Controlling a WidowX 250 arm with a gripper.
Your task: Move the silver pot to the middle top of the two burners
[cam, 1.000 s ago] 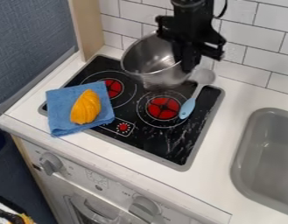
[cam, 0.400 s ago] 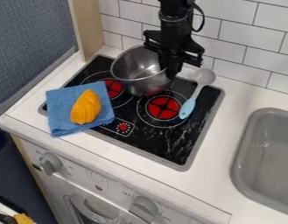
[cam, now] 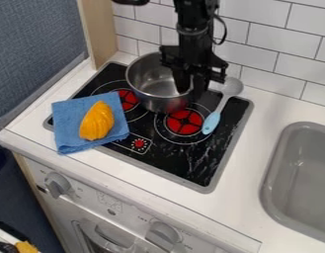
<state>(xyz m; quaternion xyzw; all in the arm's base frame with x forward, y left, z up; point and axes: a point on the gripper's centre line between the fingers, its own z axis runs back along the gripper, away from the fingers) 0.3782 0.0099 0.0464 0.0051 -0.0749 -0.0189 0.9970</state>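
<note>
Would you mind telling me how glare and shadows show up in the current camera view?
In the camera view, pale highlights catch the inside of the silver pot; whitish streaks cross the front part of the black stovetop, glare or marks, I cannot tell which; the black gripper is dark, with little surface detail; the white counter shows no hard-edged shadow beside the stovetop.

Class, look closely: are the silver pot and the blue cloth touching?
Apart. The camera view shows black stovetop and part of a red burner between the silver pot and the blue cloth.
</note>
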